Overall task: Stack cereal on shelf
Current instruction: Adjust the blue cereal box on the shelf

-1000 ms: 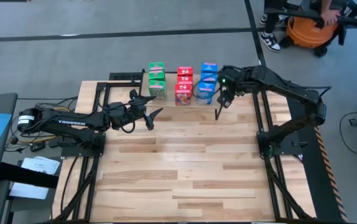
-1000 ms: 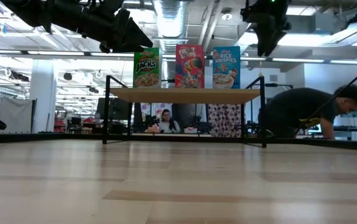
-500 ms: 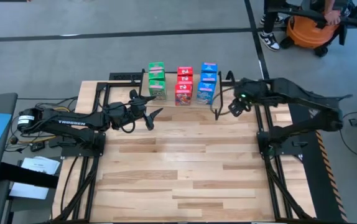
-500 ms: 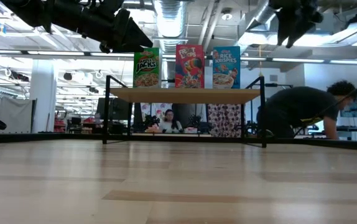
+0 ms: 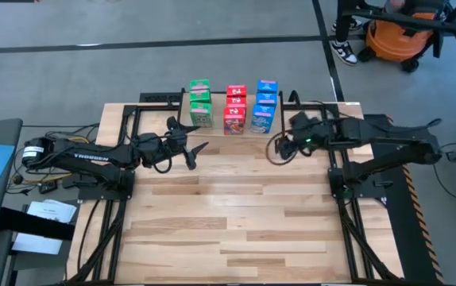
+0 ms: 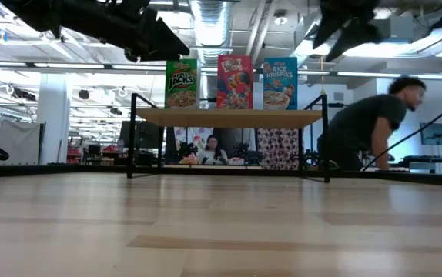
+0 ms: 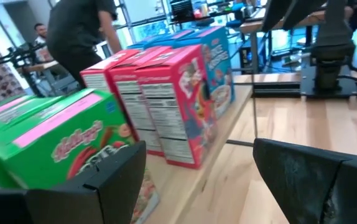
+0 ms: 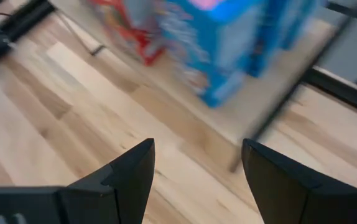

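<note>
Left arm: stretched in from the left side of the light slatted wooden counter [image 5: 228, 206], its claw [image 5: 190, 143] hanging just short of the shelf's near-left corner.
Left claw: spread wide and holding nothing; in its wrist view the two dark fingers [image 7: 97, 180] frame the boxes with clear space between them.
Shelf: the small low shelf with the light wooden top [image 6: 229, 117] on thin black legs stands at the far middle of the counter.
Green boxes: a row of small green cardboard cereal boxes [image 5: 200, 103] on the left part of the shelf top, running front to back.
Red boxes: small red cardboard cereal boxes [image 5: 235, 109] lined up in the middle of the shelf, just beside the green row.
Blue boxes: small blue cardboard cereal boxes [image 5: 264, 106] on the right part, just beside the red row; all stand upright.
Right arm: reaching in from the right side, its claw [image 5: 280, 148] near the shelf's near-right corner, off the boxes.
Right claw: parted and empty; its wrist view shows bare counter between the dark fingertips [image 8: 129, 171], with the blue boxes beyond.
Background: a person in a dark top [image 6: 371, 127] bends over behind the counter, at the right.
</note>
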Controlling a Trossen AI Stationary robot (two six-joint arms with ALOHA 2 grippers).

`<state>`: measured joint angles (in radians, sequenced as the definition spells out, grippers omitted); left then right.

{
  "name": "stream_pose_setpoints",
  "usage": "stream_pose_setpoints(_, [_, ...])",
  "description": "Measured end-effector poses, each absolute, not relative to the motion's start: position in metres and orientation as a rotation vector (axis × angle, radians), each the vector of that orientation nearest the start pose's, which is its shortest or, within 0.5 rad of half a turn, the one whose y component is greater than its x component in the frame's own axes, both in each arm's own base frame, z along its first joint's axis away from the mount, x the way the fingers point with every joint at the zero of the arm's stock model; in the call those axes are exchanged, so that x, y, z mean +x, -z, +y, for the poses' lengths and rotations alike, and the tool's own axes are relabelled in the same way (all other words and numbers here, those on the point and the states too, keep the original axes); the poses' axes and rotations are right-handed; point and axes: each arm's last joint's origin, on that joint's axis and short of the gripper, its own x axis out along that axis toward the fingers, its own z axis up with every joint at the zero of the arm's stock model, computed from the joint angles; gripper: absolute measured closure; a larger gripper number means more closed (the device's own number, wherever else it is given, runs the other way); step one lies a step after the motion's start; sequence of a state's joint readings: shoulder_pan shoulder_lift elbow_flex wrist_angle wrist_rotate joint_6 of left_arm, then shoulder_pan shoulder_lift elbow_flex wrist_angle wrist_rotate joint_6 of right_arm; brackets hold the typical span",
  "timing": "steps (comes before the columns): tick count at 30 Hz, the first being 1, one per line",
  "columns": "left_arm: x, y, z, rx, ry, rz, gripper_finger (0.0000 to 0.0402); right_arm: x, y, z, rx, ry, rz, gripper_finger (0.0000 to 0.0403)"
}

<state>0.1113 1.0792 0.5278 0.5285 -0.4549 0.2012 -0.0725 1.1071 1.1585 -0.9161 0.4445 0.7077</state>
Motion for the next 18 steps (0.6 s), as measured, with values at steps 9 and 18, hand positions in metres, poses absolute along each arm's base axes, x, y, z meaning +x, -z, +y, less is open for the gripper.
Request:
stream_pose_setpoints(9, [0.227,-0.257,0.029,0.272,-0.593,0.105,0.0113,0.266,-0.312,-0.026,0.465,0.769,0.587,0.0137])
stream_pose_setpoints(18, [0.216,-0.269,0.022,0.315,-0.64,0.073,0.0113,0.287,-0.293,-0.006,0.483,0.783,0.58,0.0137])
